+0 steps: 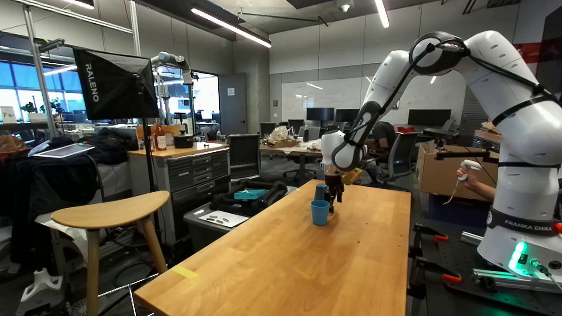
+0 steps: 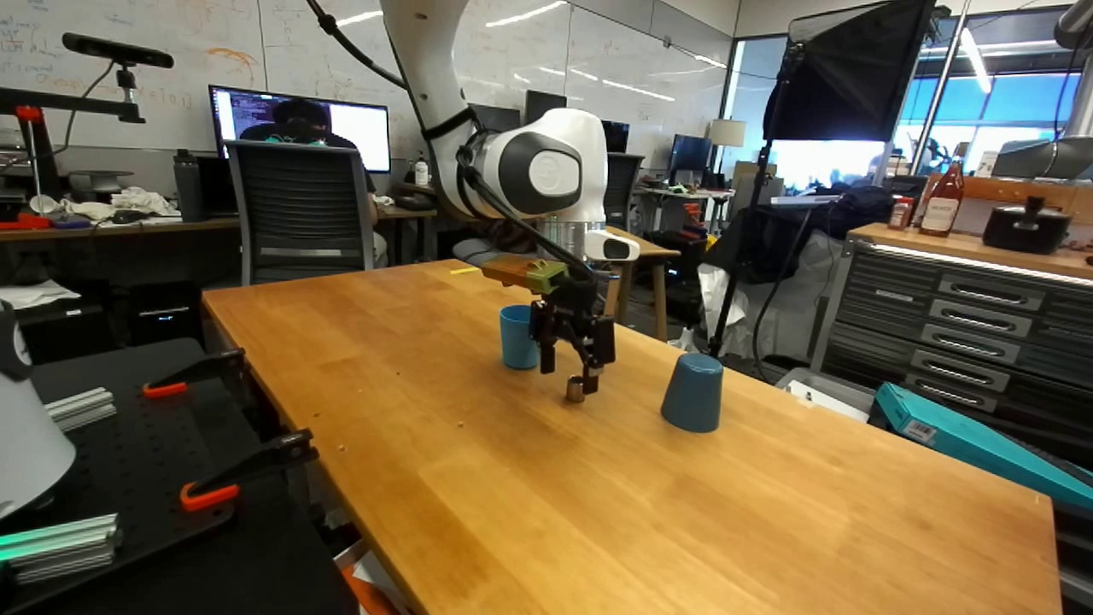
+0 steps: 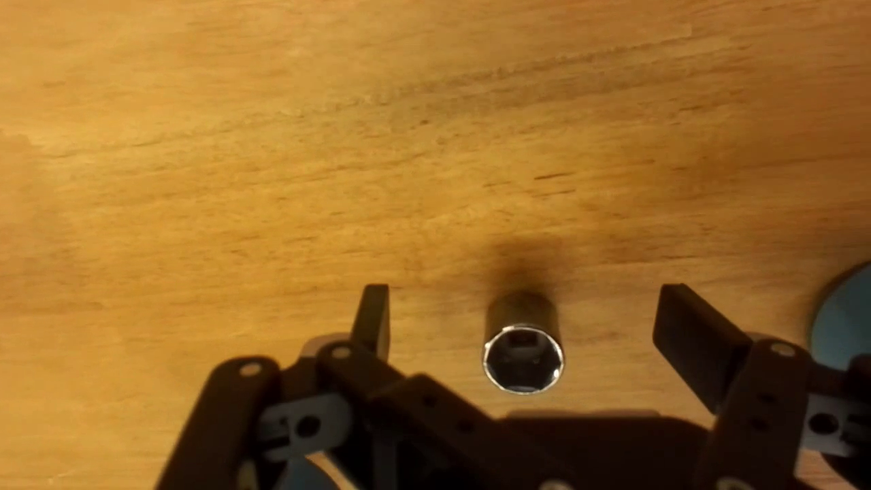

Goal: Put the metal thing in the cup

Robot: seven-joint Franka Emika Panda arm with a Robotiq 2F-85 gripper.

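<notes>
The metal thing is a short shiny hollow cylinder (image 3: 523,357), standing upright on the wooden table. It also shows in an exterior view (image 2: 575,390). My gripper (image 3: 522,299) is open, with one finger on each side of the metal cylinder and a gap to both sides. In both exterior views the gripper (image 2: 570,369) (image 1: 335,204) points down, low over the table. A light blue cup (image 1: 320,213) stands upright with its mouth up, close beside the gripper; it also shows in an exterior view (image 2: 517,338), partly behind a finger.
A darker blue cup (image 2: 693,393) stands upside down on the other side of the gripper, partly hidden in an exterior view (image 1: 321,192). A rounded blue part (image 3: 844,316) shows at the wrist view's right edge. The long wooden table (image 2: 546,495) has clamps (image 2: 248,470) along one edge.
</notes>
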